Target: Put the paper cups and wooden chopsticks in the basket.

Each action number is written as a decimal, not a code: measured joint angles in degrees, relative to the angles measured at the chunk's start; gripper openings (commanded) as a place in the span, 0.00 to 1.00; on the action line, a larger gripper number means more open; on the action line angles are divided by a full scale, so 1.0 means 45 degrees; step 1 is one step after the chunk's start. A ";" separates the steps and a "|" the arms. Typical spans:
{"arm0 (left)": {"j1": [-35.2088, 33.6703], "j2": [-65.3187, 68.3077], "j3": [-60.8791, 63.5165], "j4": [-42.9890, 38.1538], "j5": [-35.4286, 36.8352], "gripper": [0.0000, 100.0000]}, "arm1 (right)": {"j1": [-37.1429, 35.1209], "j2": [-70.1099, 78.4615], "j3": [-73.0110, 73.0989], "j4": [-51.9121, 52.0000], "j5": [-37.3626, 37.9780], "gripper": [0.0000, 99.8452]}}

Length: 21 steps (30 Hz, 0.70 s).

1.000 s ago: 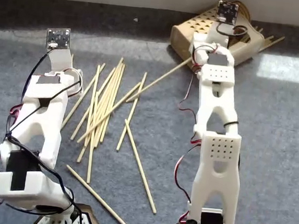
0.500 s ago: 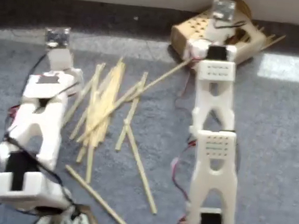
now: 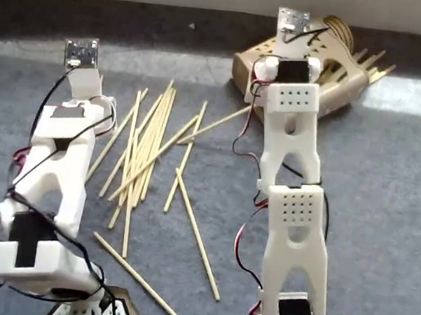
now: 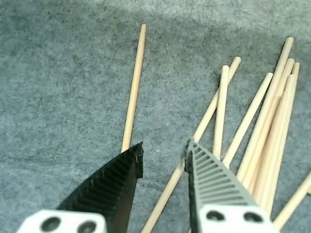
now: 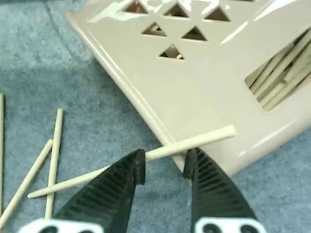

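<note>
Grey carpet for a work surface; the basket sits at 1 o'clock by the far edge, and the loose chopsticks fan out around 10 o'clock from centre. Right gripper is up against the basket wall, jaws narrowly apart and holding nothing, with one chopstick lying crosswise under the tips, its end on the basket. Left gripper hangs over the pile's 9 o'clock edge, jaws also at a narrow gap, nothing held.
</note>
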 measured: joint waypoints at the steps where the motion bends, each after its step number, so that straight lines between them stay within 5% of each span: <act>1: 0.0000 0.0000 0.0000 0.0000 0.0000 0.17 | -0.0059 0.0059 0.0039 0.0098 0.0000 0.05; 12: 0.0000 0.0000 0.0000 0.0000 0.0000 0.17 | -0.1133 0.0156 0.1465 0.0137 0.0000 0.05; 21: 0.0000 0.0000 0.0000 0.0000 0.0000 0.17 | -0.5138 0.0801 0.3516 0.0274 0.0469 0.05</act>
